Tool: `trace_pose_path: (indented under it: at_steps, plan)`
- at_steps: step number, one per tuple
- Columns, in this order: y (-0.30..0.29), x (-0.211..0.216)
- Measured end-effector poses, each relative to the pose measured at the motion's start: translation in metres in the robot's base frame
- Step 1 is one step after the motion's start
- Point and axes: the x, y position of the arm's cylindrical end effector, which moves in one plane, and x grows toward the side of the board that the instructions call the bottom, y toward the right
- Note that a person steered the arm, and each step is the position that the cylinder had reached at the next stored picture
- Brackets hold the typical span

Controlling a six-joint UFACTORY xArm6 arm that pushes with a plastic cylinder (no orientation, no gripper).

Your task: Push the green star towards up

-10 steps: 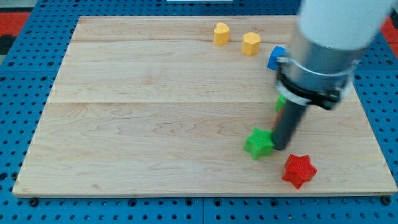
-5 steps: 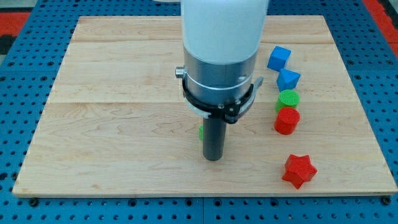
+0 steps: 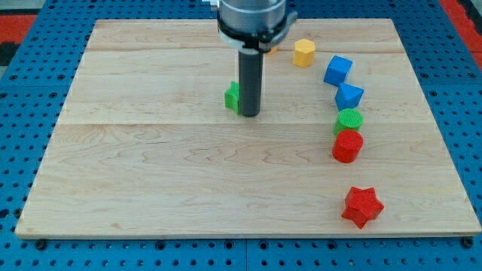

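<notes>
The green star (image 3: pixel 233 97) lies on the wooden board (image 3: pixel 151 181), a little above and left of the board's middle. Only its left part shows; the rod hides the rest. My tip (image 3: pixel 249 114) rests on the board against the star's right and lower side.
A yellow block (image 3: pixel 304 53) sits near the top, another yellow block is mostly hidden behind the arm. Down the right run a blue cube (image 3: pixel 338 70), a blue block (image 3: pixel 349 96), a green cylinder (image 3: pixel 349 119), a red cylinder (image 3: pixel 347 146) and a red star (image 3: pixel 362 206).
The tip has swept left and then toward the view's top, carrying the green star from the lower right area to above the board's middle. The other blocks have not moved.
</notes>
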Motion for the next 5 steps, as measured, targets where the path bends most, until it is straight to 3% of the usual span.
trace_pose_path:
  at_steps: [1,4,5]
  plan:
    - [-0.097,-0.003]
    - [0.025,-0.036]
    - [0.03,-0.051]
